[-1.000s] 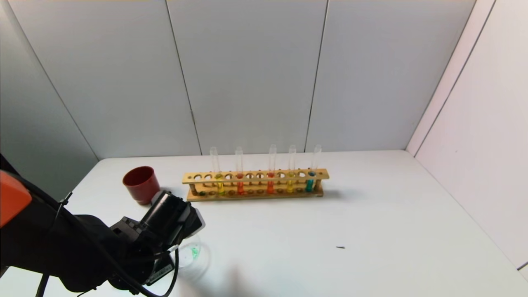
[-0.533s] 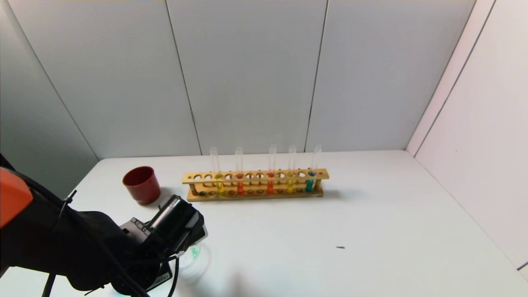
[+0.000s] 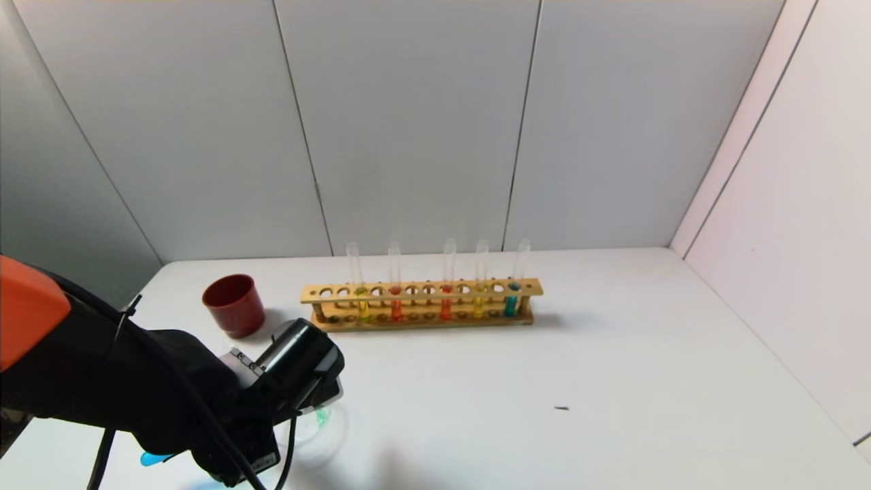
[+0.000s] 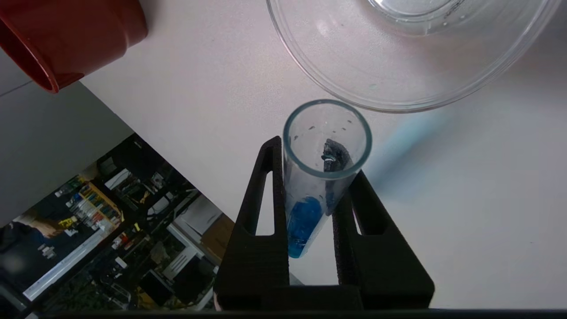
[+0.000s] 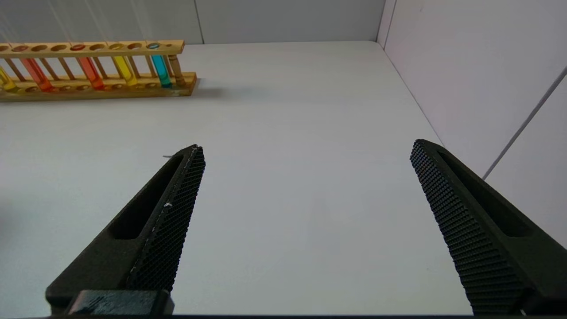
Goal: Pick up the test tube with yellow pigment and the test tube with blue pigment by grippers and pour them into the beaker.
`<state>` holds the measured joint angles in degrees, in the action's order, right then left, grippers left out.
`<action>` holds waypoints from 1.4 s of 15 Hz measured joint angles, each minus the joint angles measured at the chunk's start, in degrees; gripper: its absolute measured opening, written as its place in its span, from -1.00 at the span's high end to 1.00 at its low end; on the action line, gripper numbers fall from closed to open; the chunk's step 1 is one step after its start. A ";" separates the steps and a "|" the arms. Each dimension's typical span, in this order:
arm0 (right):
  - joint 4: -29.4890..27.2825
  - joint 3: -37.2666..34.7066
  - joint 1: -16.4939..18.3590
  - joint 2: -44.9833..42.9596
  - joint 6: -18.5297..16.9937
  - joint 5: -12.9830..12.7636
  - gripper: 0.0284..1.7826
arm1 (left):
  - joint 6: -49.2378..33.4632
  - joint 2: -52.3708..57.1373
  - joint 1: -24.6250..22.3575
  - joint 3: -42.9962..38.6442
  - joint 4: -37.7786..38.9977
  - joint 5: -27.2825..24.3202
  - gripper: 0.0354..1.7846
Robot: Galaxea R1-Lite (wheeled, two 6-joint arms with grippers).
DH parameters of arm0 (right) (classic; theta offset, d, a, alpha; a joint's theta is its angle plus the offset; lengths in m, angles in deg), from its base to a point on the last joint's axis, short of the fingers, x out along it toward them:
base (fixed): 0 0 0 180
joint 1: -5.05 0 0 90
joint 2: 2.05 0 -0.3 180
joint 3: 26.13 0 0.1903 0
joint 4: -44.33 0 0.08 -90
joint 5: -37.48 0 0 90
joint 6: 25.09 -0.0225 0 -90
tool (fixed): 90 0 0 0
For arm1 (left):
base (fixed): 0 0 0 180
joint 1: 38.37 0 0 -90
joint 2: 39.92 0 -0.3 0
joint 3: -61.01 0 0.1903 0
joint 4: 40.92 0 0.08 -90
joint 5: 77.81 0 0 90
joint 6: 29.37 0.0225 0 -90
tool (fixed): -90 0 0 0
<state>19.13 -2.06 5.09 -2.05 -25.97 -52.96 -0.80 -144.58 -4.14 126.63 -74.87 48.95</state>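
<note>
Your left gripper [image 4: 316, 177] clamped on blue tube [image 4: 316, 177], mouth just beside beaker [image 4: 354, 79] rim, near red cup [image 3: 233, 305]. Your right gripper [image 5: 305, 195] wide apart, holding nothing. Yellow tube [image 3: 480, 289] upright in rack [image 3: 422, 303].

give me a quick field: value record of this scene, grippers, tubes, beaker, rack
left gripper: shut on the blue test tube, beside the beaker
blue test tube: tilted, blue liquid at its closed end, mouth next to the beaker rim
beaker: on the table, near its front left
right gripper: open, empty, over bare table
rack: wooden, five tubes standing in it
red cup: left of rack
</note>
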 joint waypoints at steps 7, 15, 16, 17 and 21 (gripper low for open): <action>0.00 0.00 0.02 0.00 0.00 0.02 -0.91 | -0.05 -1.71 0.20 2.01 -6.86 0.02 0.67; 0.00 0.00 0.00 0.00 0.00 0.00 -0.91 | 0.17 -5.24 -0.22 6.78 -11.79 0.00 0.67; 0.00 0.00 0.02 0.00 0.00 0.00 -0.91 | 0.37 -5.46 -0.22 7.25 -12.59 0.02 0.67; 0.00 0.00 0.02 0.00 0.00 0.00 -0.91 | 0.39 -5.66 -0.24 7.88 -13.95 0.09 0.67; 0.00 0.00 0.02 0.00 0.00 0.00 -0.91 | 0.39 -6.81 -0.22 10.20 -17.16 1.33 0.67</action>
<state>19.13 -2.06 5.12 -2.05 -25.97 -52.96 -0.41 -151.39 -4.36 136.84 -92.04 50.28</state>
